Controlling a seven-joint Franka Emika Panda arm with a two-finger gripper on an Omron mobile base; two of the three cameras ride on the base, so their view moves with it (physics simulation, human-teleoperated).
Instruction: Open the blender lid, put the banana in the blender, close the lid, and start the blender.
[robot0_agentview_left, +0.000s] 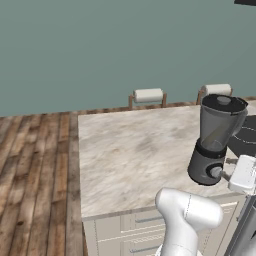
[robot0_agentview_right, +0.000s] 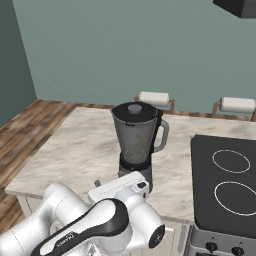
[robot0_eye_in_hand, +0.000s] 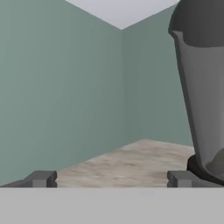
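A rendered home kitchen.
A marble-patterned tabletop (robot0_agentview_left: 130, 150) tops pale cabinet drawers (robot0_agentview_left: 125, 232), with a black induction cooktop (robot0_agentview_right: 227, 180) and its knobs at 3 o'clock. A blender (robot0_agentview_right: 136, 145) stands on the tabletop; two paper-towel rolls (robot0_agentview_right: 155, 98) sit on wooden holders along its far edge at 12 o'clock. Wood-plank floor (robot0_agentview_left: 35, 165) and grey-green walls (robot0_agentview_right: 125, 45) surround it.

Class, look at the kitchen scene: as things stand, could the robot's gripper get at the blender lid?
Probably yes. The blender lid sits on the jar with nothing above it, and the gripper, jaws open, is beside the blender low down. It would need to rise first.
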